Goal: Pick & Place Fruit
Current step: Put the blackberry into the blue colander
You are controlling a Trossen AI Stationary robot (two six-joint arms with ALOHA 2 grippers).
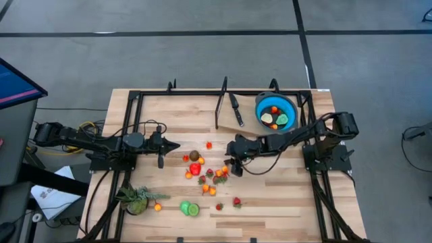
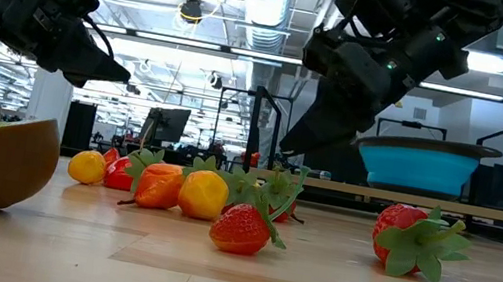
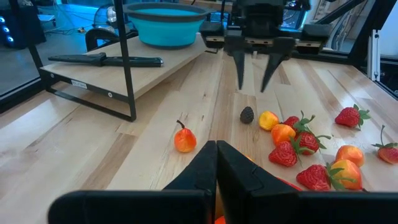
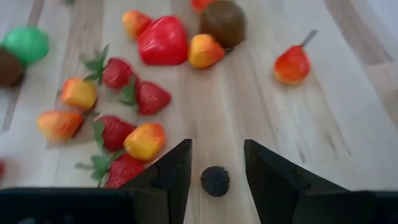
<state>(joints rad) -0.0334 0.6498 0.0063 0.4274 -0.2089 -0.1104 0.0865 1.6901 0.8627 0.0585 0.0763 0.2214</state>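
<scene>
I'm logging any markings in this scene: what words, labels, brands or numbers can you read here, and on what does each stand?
None can be read.
White label on the black frame rail: print too small to read.
Papers beside the table: too small to read.
Blue bowl, knife, toy fruits: no markings visible.

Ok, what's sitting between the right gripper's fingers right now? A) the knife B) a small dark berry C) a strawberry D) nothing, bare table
B: in the right wrist view the right gripper stands open with a small dark berry lying on the table between its fingers, not yet clamped; the left wrist view shows the same berry just below those fingertips.
</scene>
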